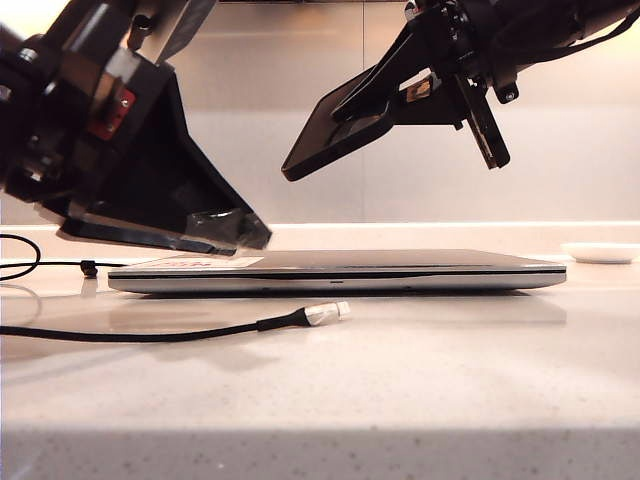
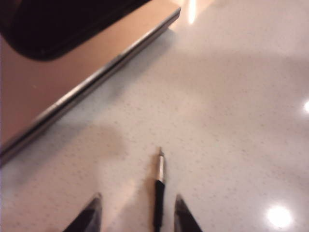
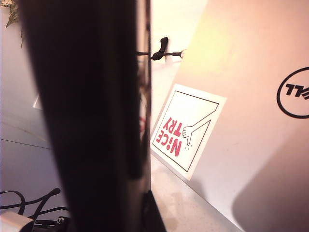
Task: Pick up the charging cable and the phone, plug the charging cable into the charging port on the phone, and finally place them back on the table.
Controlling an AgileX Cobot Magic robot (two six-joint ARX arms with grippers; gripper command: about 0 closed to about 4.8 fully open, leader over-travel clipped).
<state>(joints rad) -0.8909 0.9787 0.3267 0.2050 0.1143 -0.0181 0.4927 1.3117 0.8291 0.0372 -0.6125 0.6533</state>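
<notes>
Up high on the right side, the right gripper [image 1: 425,95] had its fingers clenched on the phone [image 1: 325,135], and the phone hung in the air, tilted, well above the closed laptop [image 1: 340,270]. In the right wrist view the phone [image 3: 87,111] filled much of the picture as a dark slab seen from its edge, and past it lay the laptop lid with a pale sticker [image 3: 188,128] that said "NICE TRY" in red letters. Down on the left, the left gripper [image 2: 137,212] hung low over the tabletop [image 1: 400,380] with its fingers [image 2: 91,212] spread apart and holding nothing. The charging cable [image 1: 180,332] lay flat on the tabletop in front of the laptop, not touching it. Its silvery plug tip [image 2: 160,166] lay on the tabletop between the two spread fingers, and in that view neither finger touched it. More black cord looped on the tabletop at the far left, near the laptop's left end. A small white dish [image 1: 600,252] sat far back on the right.
</notes>
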